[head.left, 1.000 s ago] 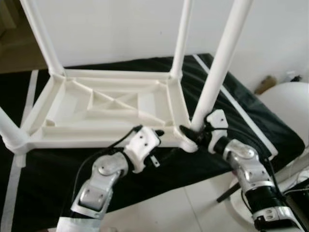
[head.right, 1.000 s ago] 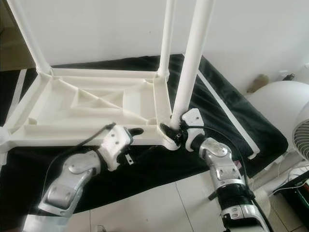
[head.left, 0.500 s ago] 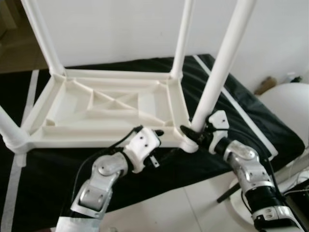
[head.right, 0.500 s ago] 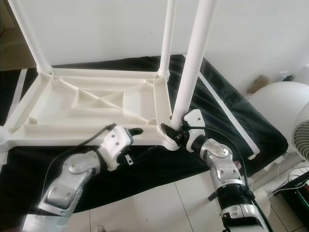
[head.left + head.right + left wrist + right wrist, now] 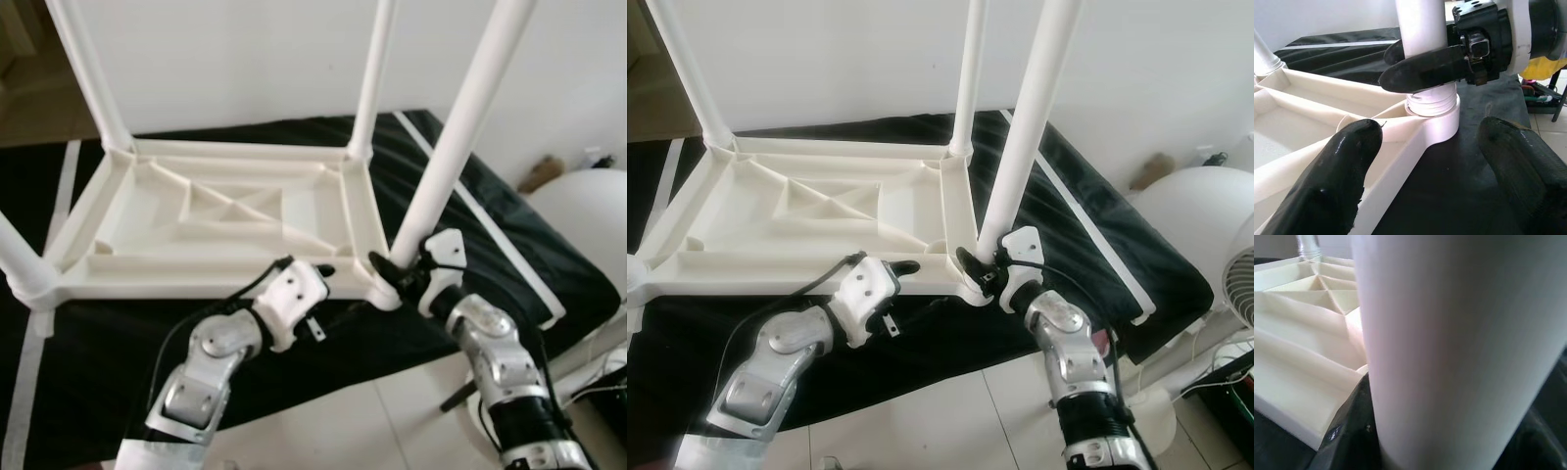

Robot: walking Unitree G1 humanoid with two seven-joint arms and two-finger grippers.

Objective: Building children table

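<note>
Leg (image 5: 454, 147) fitting is the step, I judge: my right gripper (image 5: 402, 273) clasps its base at the near right corner socket of the white tabletop (image 5: 211, 220), lying upside down on the black mat (image 5: 490, 235). Left gripper (image 5: 1425, 147) is spread beside that corner. Next I must twist it firmly.

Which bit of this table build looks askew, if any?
The near-right leg, clamped at its base by the right gripper, leans off to the right, while the far-right leg stands close to vertical. It meets its corner socket at an angle. The left gripper rests open on the frame.
</note>
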